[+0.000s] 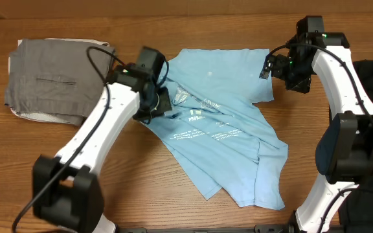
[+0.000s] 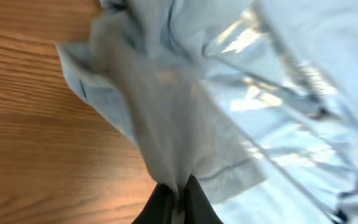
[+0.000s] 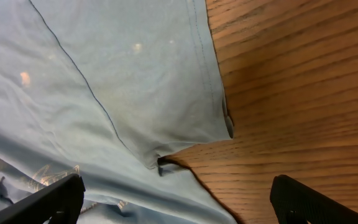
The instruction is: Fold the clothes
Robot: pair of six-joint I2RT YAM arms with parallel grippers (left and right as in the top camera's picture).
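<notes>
Overhead view: light blue T-shirt lies crumpled on the wooden tabletop, not flat. It runs on a diagonal from the upper centre down toward the lower right. The side with small white print faces up, and the lettering is too small to read. Several loose folds cross the body, and one edge is doubled over at the lower end. Left tool sits at the shirt's left edge, raised well above the table. In the left wrist view its two dark fingers are pressed together with a bunch of the blue fabric pinched between them. The cloth rises from the grip in a gathered ridge; that view is motion-blurred, so finer detail is lost. Right tool is at the shirt's upper right corner, above the sleeve. In the right wrist view its fingers stand spread wide at the bottom corners of the frame with nothing between them. The hemmed sleeve edge and bare wood lie below. A folded grey garment rests at the upper left of the tabletop, apart from the shirt, with a pale edge showing underneath it.
</notes>
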